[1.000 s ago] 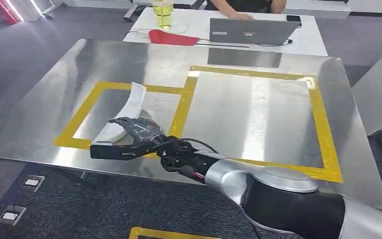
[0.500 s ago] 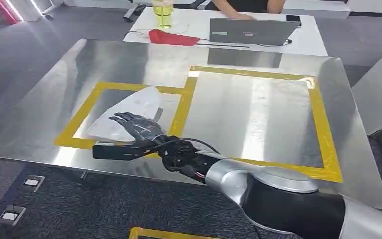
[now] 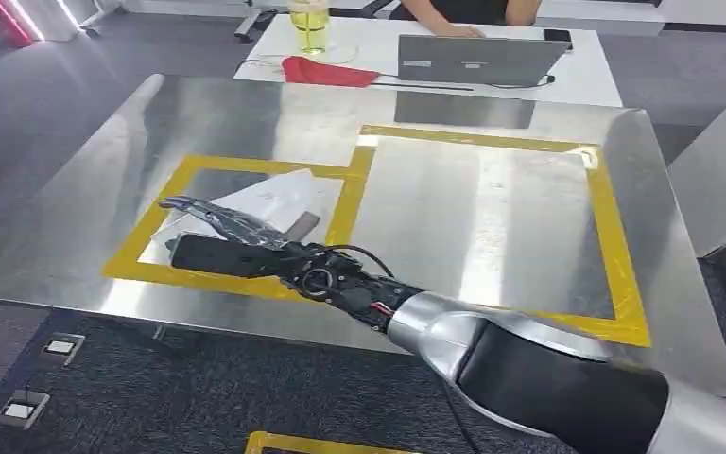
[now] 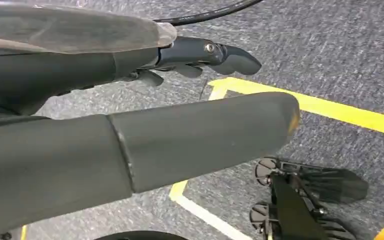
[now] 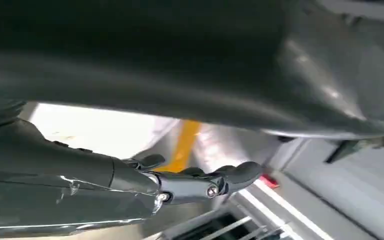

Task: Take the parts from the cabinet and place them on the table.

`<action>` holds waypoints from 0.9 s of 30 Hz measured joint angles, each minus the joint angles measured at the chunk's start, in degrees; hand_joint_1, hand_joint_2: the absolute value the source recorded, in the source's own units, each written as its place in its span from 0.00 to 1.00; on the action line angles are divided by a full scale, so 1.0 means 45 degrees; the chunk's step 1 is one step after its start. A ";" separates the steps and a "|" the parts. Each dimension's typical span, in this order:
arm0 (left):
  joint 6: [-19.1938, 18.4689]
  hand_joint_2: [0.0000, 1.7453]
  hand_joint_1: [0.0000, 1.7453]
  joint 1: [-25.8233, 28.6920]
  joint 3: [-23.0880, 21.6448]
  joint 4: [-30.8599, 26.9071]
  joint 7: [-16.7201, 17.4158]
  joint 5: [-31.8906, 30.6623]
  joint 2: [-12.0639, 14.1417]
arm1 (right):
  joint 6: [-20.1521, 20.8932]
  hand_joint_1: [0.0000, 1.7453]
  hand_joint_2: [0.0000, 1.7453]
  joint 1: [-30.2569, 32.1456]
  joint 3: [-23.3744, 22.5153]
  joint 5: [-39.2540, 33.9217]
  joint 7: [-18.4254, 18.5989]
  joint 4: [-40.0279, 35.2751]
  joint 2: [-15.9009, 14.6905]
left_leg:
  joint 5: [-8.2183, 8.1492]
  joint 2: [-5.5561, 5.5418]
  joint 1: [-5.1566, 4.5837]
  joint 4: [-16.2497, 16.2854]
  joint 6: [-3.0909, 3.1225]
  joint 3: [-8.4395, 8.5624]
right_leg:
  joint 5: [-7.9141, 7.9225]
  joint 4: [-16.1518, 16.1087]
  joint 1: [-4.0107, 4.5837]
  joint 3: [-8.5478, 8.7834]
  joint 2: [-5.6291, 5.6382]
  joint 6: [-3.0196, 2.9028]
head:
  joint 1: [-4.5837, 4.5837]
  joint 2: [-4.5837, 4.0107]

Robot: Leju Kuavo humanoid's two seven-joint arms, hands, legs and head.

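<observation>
The right hand point(image 3: 222, 241) reaches flat over the steel counter point(image 3: 492, 199), fingers point(image 3: 194, 206) stretched apart and holding nothing. It hovers over the near edge of the smaller yellow-taped square point(image 3: 175, 189). The part point(image 3: 269, 200), a pale, flat piece with a grey end, lies inside that square just beyond the fingers; whether they touch it I cannot tell. A larger taped square point(image 3: 605, 227) beside it is bare metal.

In the right wrist view the hand point(image 5: 190, 182) shows its dark fingers point(image 5: 235, 172) slack and spread, with nothing between them.

The left hand point(image 4: 180, 95) hangs over grey carpet point(image 4: 330, 45) marked with yellow tape. Its thumb point(image 4: 205, 135) is straight and its fingers point(image 4: 225, 55) loosely apart, holding nothing.

Beyond the counter stands a white desk point(image 3: 586, 71) with a laptop point(image 3: 473, 59), a red cloth point(image 3: 326, 71) and a bottle point(image 3: 308, 26); a person point(image 3: 458, 11) sits there.
</observation>
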 joint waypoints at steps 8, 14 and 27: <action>0.0087 0.00 0.00 0.0064 0.0000 0.0000 0.0194 0.0554 0.0000 | 0.1459 0.00 0.00 0.1470 -0.2026 -0.0224 0.0442 -0.3856 -0.0738 | -0.0001 -0.0004 0.0000 0.0002 0.0000 0.0002 | -0.0001 -0.0004 -0.0001 0.0000 -0.0007 0.0001 | 0.0000 0.0000; 0.0223 0.00 0.00 0.0118 0.0000 0.0000 0.0248 0.0889 -0.0005 | 0.1919 0.00 0.00 0.2919 -0.3194 -0.0223 0.0597 -0.7055 -0.1574 | -0.0014 -0.0001 -0.0011 0.0019 0.0014 -0.0005 | 0.0004 -0.0026 -0.0017 0.0008 -0.0004 0.0010 | 0.0000 0.0000; 0.0564 0.00 0.00 0.0120 0.0000 0.0005 0.0661 0.1686 -0.0112 | 0.2643 0.00 0.00 0.5840 -0.4557 0.0039 0.0559 -1.1883 -0.3250 | -0.0007 0.0368 0.0174 -0.0530 0.0239 0.0579 | -0.1485 0.3734 -0.0262 -0.1850 -0.0097 0.0608 | 0.0209 0.0000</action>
